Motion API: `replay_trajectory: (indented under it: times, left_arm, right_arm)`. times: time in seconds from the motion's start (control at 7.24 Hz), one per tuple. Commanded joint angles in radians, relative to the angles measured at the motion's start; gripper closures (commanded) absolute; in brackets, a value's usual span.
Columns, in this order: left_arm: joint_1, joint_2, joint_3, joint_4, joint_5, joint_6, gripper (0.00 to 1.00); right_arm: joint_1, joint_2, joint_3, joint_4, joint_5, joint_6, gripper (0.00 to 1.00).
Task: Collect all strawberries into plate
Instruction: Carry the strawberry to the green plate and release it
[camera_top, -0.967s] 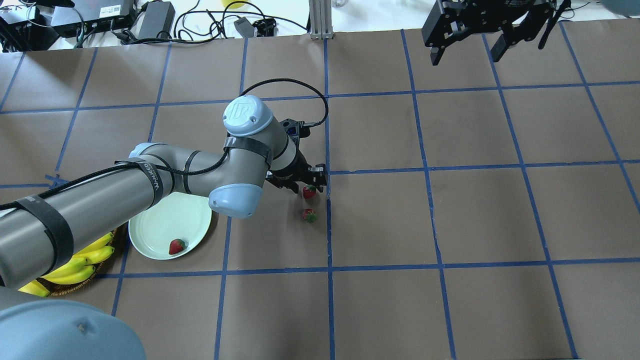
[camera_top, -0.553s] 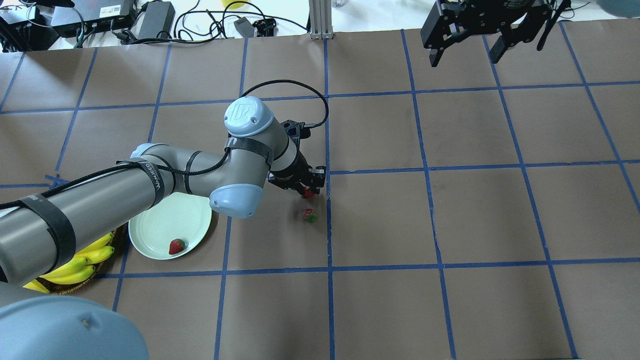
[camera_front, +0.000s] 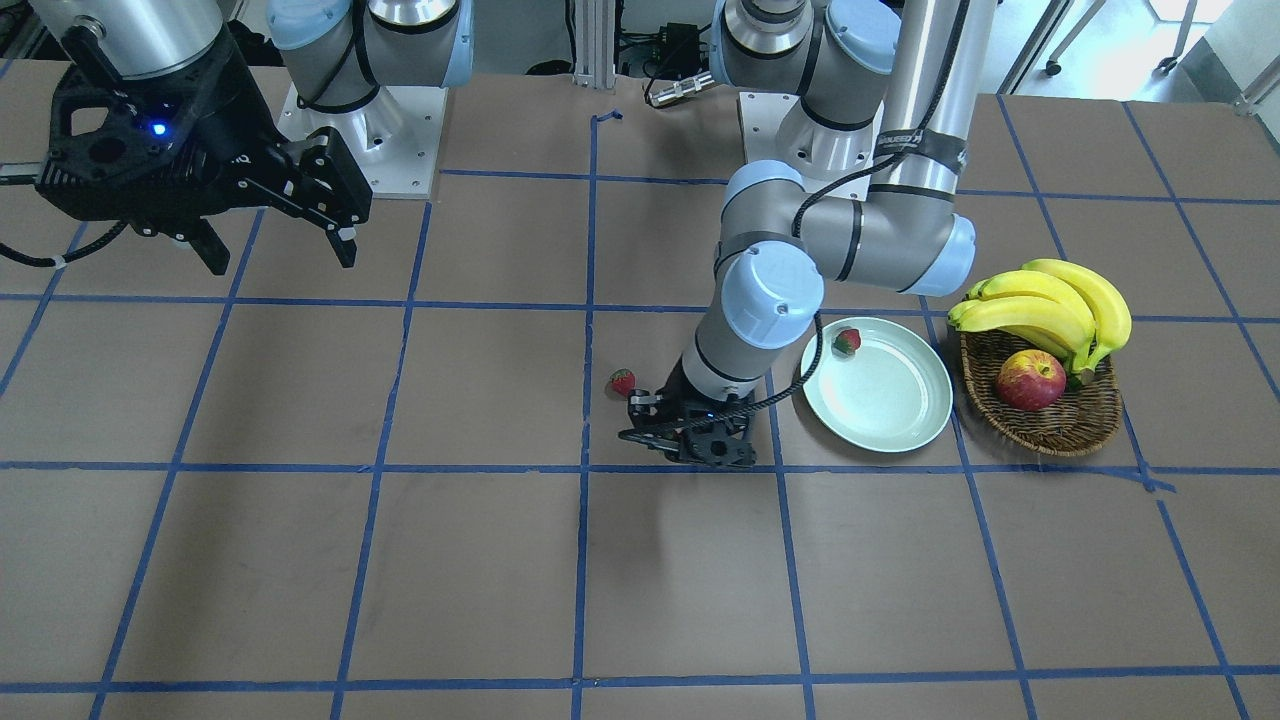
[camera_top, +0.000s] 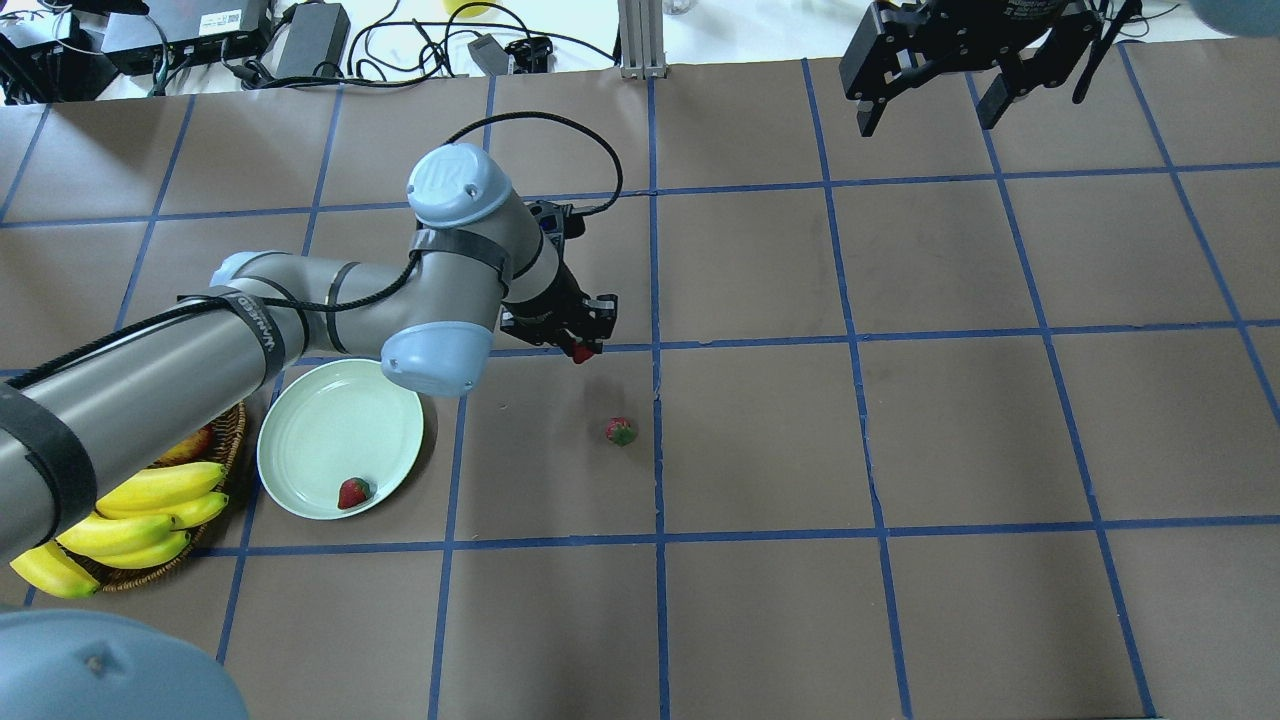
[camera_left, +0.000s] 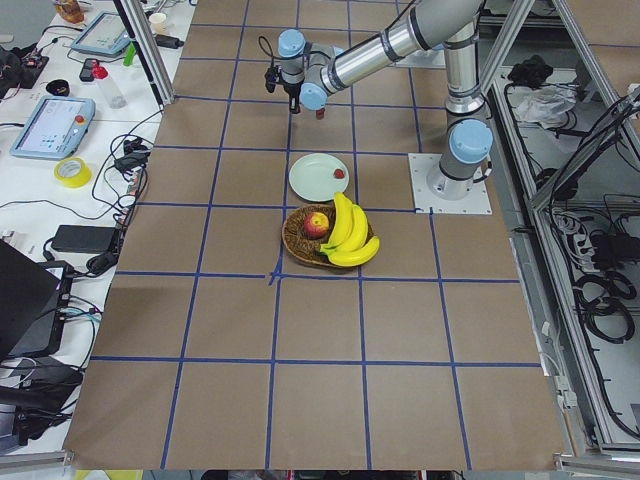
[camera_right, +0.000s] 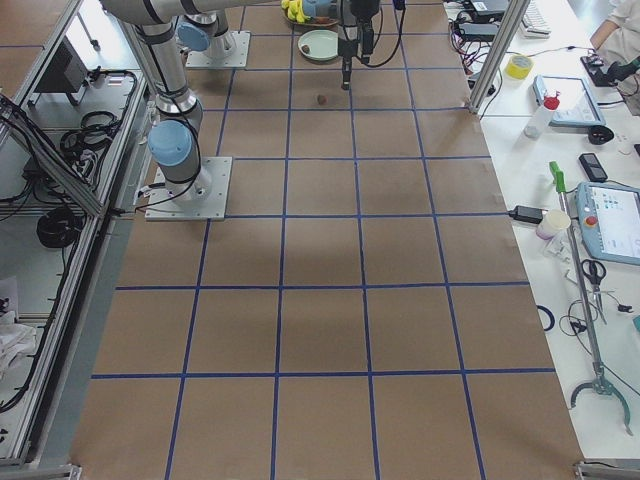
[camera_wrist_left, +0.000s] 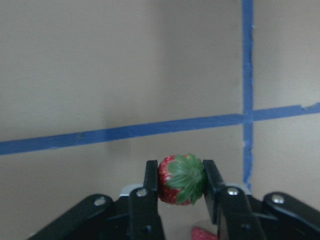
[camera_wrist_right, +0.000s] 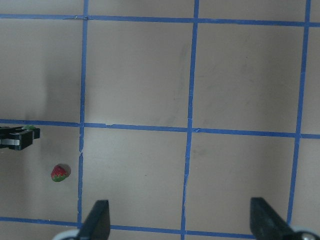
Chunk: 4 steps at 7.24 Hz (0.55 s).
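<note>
My left gripper (camera_top: 584, 345) is shut on a small red strawberry (camera_wrist_left: 181, 180) with a green cap and holds it above the table; the berry sits between the two fingers in the left wrist view. A second strawberry (camera_top: 620, 431) lies on the brown table in front of and right of it, and also shows in the right wrist view (camera_wrist_right: 59, 173). A third strawberry (camera_top: 352, 492) lies in the pale mint-green plate (camera_top: 320, 430), left of the gripper. My right gripper (camera_top: 930, 108) is open and empty, high at the far right.
A wicker basket (camera_front: 1050, 428) with bananas (camera_front: 1050, 300) and an apple (camera_front: 1030, 380) stands beside the plate, on the side away from the gripper. Cables and power bricks (camera_top: 310, 40) lie beyond the table's far edge. Blue tape lines grid the table.
My left gripper closed on the strawberry, lifted it off the table and moved left and away with it. The other two strawberries and the right arm stayed put.
</note>
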<state>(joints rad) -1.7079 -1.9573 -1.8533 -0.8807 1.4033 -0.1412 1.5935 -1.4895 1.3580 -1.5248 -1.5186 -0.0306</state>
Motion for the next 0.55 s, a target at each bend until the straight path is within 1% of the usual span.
replay_trajectory:
  times: [0.0, 0.28, 0.41]
  left_arm:
    - [0.176, 0.064, 0.017, -0.160, 0.052, 0.066, 1.00]
    - [0.337, 0.104, 0.005, -0.277, 0.185, 0.269, 1.00]
    - [0.394, 0.115, -0.013, -0.341, 0.189, 0.323, 1.00]
  right_arm:
    - [0.000, 0.000, 0.003, 0.000, 0.000, 0.000, 0.00]
    - [0.000, 0.000, 0.003, 0.000, 0.000, 0.000, 0.00]
    - [0.000, 0.000, 0.003, 0.000, 0.000, 0.000, 0.00]
